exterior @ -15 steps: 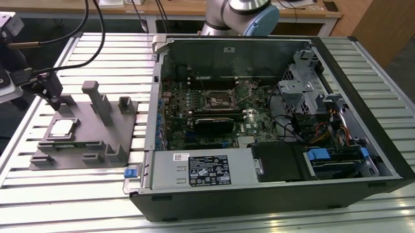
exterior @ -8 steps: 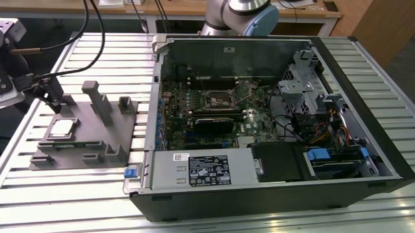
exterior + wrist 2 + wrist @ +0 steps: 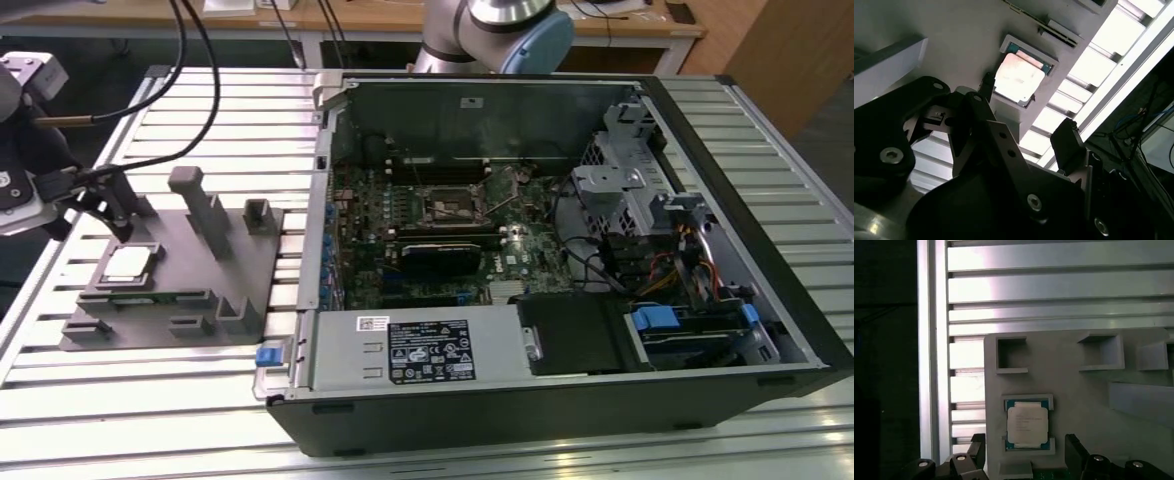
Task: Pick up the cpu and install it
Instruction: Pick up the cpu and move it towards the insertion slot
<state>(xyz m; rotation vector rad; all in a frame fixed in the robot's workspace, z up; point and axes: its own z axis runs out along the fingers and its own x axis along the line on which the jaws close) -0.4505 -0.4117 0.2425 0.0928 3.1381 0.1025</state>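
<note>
Hovering for the pick: end effector (image 3: pixel 1025 442) spread and empty over the cpu (image 3: pixel 1027 423)
The cpu lies flat in its seat on the grey fixture (image 3: pixel 187 270), ungripped; gripping calls for a level, centred descent onto its edges

Slatted aluminium table (image 3: pixel 134 420): grey fixture (image 3: pixel 200 270) at exterior view's left, open computer case (image 3: pixel 534 425) beside it.

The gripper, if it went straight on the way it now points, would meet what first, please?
Most likely the cpu, lying in its pocket on the grey fixture; the open gripper points at it, though the gap is unclear.
</note>
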